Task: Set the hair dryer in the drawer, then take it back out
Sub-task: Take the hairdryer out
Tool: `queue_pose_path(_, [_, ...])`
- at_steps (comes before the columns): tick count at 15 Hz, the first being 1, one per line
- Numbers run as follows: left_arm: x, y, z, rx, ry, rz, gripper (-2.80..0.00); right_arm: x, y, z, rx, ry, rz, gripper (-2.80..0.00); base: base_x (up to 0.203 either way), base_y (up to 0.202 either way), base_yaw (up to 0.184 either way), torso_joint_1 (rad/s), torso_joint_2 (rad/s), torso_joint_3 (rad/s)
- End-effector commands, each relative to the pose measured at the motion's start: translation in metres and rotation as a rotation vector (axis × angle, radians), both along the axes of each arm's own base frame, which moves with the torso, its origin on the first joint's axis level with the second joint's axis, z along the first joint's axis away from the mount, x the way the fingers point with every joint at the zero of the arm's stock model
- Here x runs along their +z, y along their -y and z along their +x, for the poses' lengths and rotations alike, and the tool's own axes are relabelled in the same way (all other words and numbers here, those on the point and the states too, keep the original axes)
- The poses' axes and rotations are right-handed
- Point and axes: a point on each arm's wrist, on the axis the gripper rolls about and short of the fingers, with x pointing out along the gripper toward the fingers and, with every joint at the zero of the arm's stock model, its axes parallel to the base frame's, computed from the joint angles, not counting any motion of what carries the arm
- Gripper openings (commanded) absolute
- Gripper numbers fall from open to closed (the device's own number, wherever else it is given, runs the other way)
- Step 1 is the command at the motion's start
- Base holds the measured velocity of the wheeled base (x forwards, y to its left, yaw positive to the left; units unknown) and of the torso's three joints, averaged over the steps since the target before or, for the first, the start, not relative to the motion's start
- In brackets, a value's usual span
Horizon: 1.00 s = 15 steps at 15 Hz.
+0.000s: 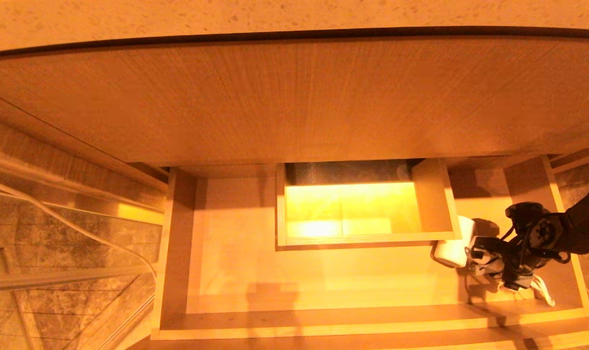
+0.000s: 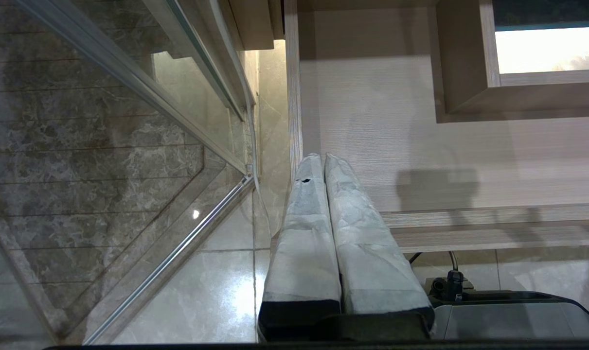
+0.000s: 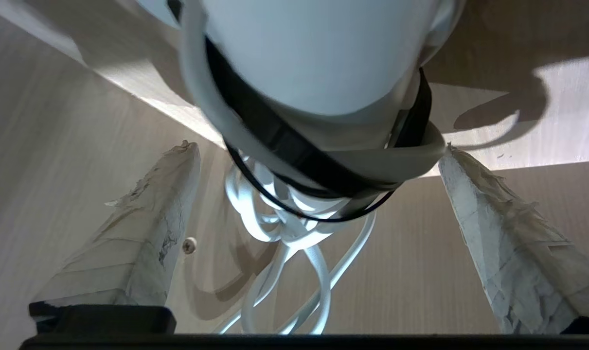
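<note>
Right gripper (image 3: pixel 318 194): jaws stood wide open over the drawer's right end, taped fingers (image 3: pixel 148 233) spread on either side of the hair dryer's lower body without visibly pressing it.
Left gripper (image 2: pixel 323 165): parked outside the drawer near its left front corner, padded fingers pressed together, idle.
Hair dryer (image 1: pixel 452 245): lay inside the drawer near its right end, just beside the front right corner of the boxed cut-out (image 1: pixel 435 194) and apparently touching that wall.
Cord (image 3: pixel 294 243): white loops, bundled with a dark strap, trailed from the dryer toward the drawer's front right corner.
Drawer (image 1: pixel 226 321): pulled fully out, its wood-grain floor otherwise bare in the head view.
Orientation: the dryer's long axis ran roughly parallel to the drawer's front edge, slightly skewed, its white barrel end toward the cut-out and the cord end toward the right wall; the dark mesh end could not be made out.
Progress: placement looked done, with the dryer resting on the drawer floor and ungripped; whether the jaws had just let go or were poised to take hold could not be told.
Remaining: a fresh grasp and the lift back out.
</note>
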Motion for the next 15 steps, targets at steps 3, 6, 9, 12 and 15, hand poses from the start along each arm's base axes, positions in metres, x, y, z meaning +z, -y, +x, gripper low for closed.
queue_pose_path(3, [0.0,0.0,0.0,0.001,0.0,0.0,-2.8,-0.008,-0.002,0.005,-0.002,-0.001,0.005,0.0,0.0,0.0,0.0,0.0,0.0,0.0])
queue_pose_path(6, [0.0,0.0,0.0,0.001,0.0,0.0,-2.8,-0.007,-0.002,0.008,-0.001,0.009,0.0,0.0,0.0,0.0,0.0,0.0,0.0,0.0])
queue_pose_path(9, [0.0,0.0,0.0,0.001,0.0,0.0,-2.8,-0.006,-0.002,0.008,-0.002,0.011,0.001,-2.8,0.0,0.0,0.0,0.0,0.0,0.0])
queue_pose_path(12, [0.0,0.0,0.0,0.001,0.0,0.0,-2.8,-0.005,-0.002,0.008,-0.002,0.014,0.001,-2.8,0.0,0.0,0.0,0.0,0.0,0.0])
queue_pose_path(15, [0.0,0.0,0.0,0.001,0.0,0.0,-2.8,0.005,-0.001,0.009,0.0,0.039,-0.005,-2.8,0.0,0.0,0.0,0.0,0.0,0.0])
